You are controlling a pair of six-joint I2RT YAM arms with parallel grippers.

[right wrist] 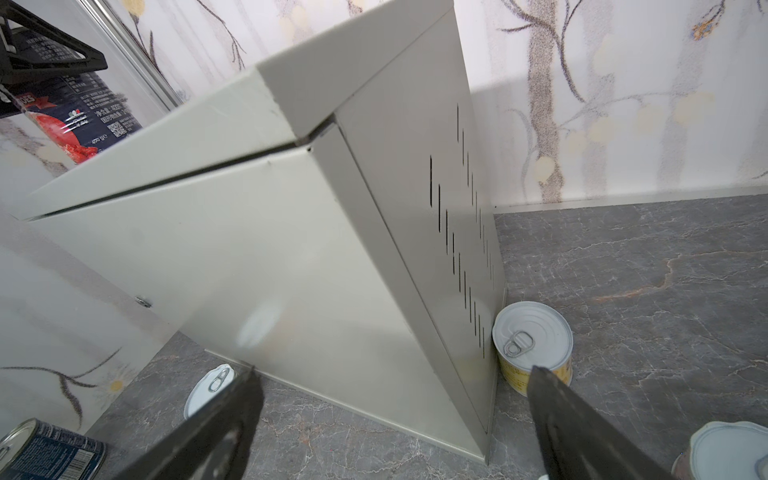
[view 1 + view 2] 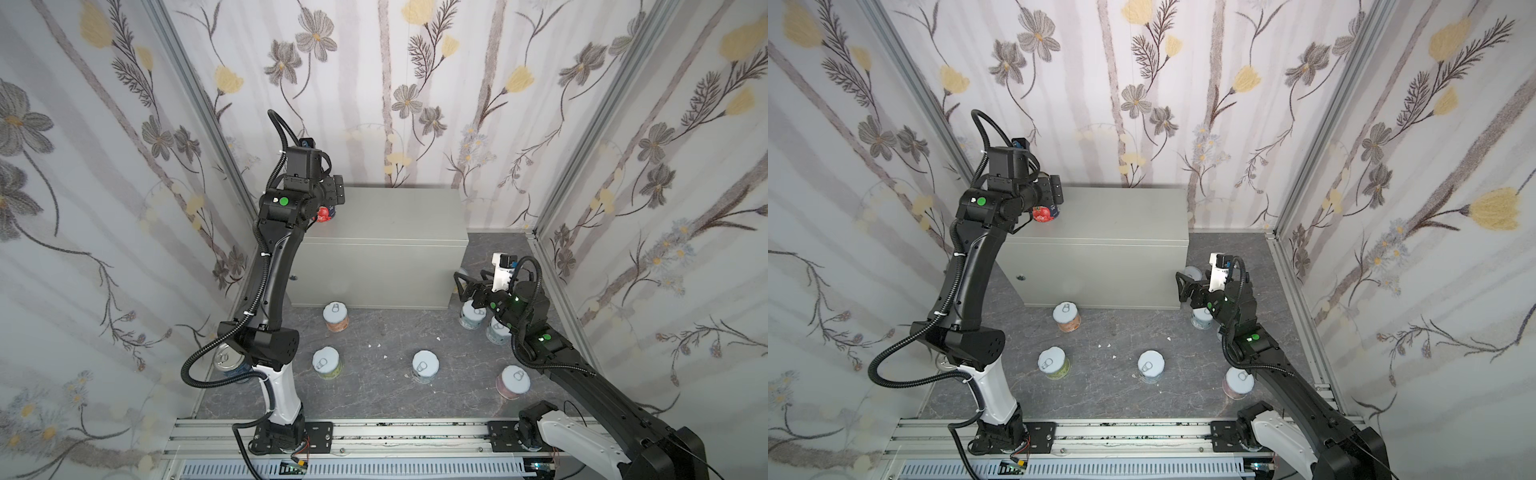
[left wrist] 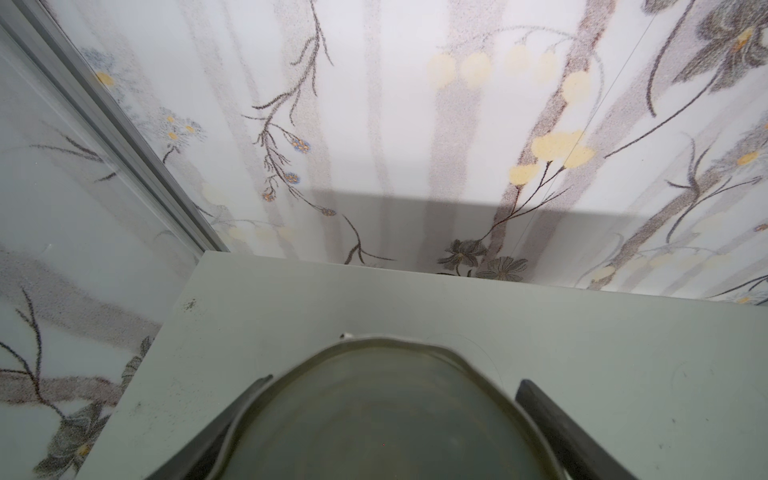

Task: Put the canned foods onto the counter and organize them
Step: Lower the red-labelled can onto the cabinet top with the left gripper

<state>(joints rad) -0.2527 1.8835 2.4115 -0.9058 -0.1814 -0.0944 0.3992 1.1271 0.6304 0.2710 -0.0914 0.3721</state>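
In a top view the tall can [image 2: 325, 215] stands upright on the bench [image 2: 395, 216], long axis vertical. It is near the front left corner, and the red picture on its label faces forward. The left gripper [image 2: 332, 200] sits over it. Open room runs rightward along the bench top. Short cans [image 2: 327, 362] stand upright and well apart on the marbled floor [image 2: 374, 399] before the bench. The right gripper [image 2: 459, 286] hangs by the bench's right front corner.

In the left wrist view the tall can's blurred metal top lies between released jaws. One finger [image 3: 540, 409] stands clear of the rim and the other is at it. The bench's back edge meets the wall [image 3: 374, 124] beyond.

In the right wrist view the right jaws are spread wide with nothing between them. A yellow-labelled can [image 1: 534, 332] stands upright just beside the bench's slotted side. A second tall can [image 1: 50, 455] shows at the frame's corner.
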